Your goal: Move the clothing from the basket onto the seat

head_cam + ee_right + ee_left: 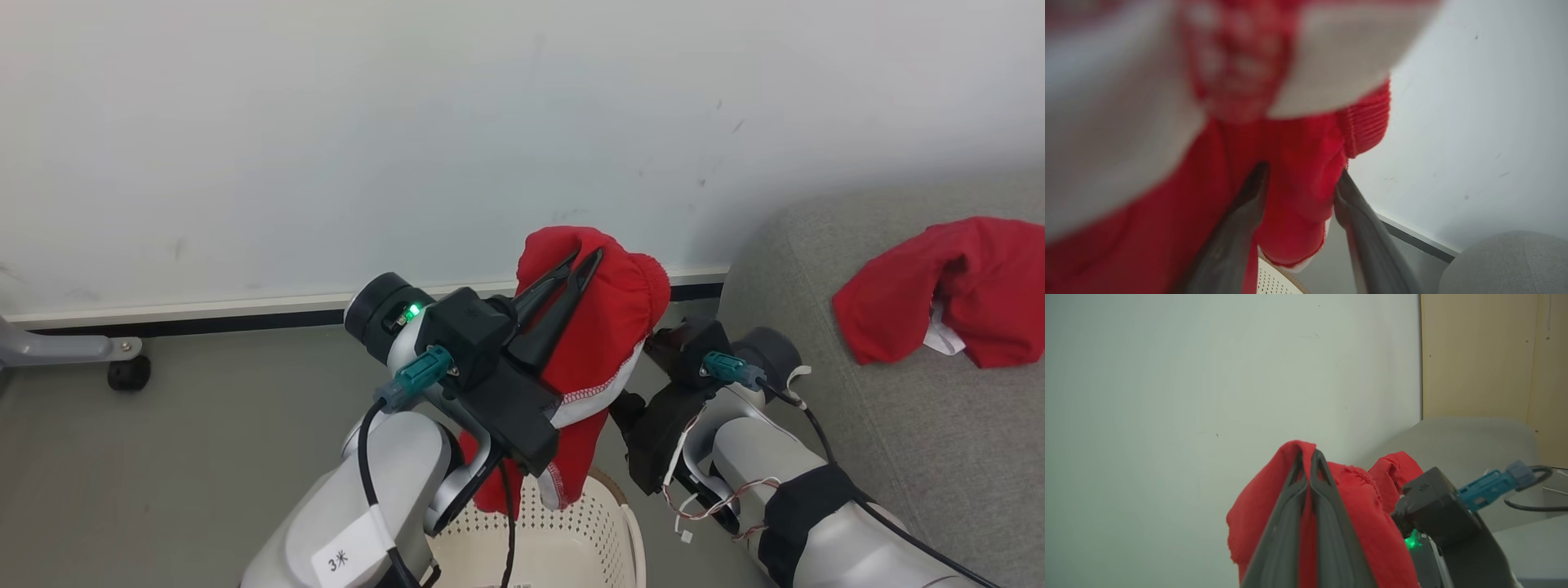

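1. Left gripper (584,260) is closed on a red garment (608,327), which is pinched between the two dark fingers just under its top fold.
2. The garment is held up in front of the pale wall (326,122), above the basket (571,535). A seam edged in white stitching is seen along its lower part, and the bottom hem hangs down over the basket's opening.
3. The right gripper (1303,171) is placed at the garment's right side, lower than the left one. Its fingers are spread wide, and a fold of red cloth lies between them. Close to that wrist's lens, a ribbed red band and white panels of the garment are seen, badly blurred.
4. The basket, cream and perforated, is set on the grey floor (204,425) below the left arm, and a brown edge is visible along its rim.
5. The sofa (857,425) is found to the robot's right, against the wall. A second garment (922,294), also red, lies crumpled on it, well apart from the basket, with a white label (943,335) showing at its lower edge.
6. A caster (129,373) on a grey leg is seen at the far left, by the skirting.
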Available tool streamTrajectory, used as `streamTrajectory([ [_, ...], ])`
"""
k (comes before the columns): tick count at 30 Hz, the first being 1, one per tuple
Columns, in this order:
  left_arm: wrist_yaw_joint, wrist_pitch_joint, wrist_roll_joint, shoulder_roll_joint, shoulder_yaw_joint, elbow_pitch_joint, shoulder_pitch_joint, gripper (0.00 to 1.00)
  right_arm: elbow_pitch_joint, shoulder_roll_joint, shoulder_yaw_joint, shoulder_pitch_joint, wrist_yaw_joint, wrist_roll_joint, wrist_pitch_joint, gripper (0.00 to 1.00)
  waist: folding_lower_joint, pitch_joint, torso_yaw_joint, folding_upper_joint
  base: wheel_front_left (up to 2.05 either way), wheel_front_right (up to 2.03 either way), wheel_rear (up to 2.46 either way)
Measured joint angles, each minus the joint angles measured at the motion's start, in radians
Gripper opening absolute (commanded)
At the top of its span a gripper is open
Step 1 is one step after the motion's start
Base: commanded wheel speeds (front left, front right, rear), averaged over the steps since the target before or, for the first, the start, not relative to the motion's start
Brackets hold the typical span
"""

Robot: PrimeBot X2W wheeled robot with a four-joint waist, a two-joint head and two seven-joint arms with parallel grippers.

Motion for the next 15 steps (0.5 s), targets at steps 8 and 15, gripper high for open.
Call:
streamTrajectory([
  [8, 0.011, 0.001, -0.016, 0.001, 0.021, 0.015, 0.004, 0.00, 0.022, 0.000, 0.035, -0.015, 0.001, 0.041, 0.000, 0.00, 0.0000, 0.007, -0.005, 0.0001, 0.00, 0.00, 0.00],
  [15, 0.028, 0.001, -0.053, 0.023, 0.063, 0.057, 0.046, 0.05, 0.027, -0.009, 0.029, -0.038, 0.001, 0.068, 0.000, 0.00, 0.0000, 0.014, -0.032, 0.0000, 0.00, 0.00, 0.00],
])
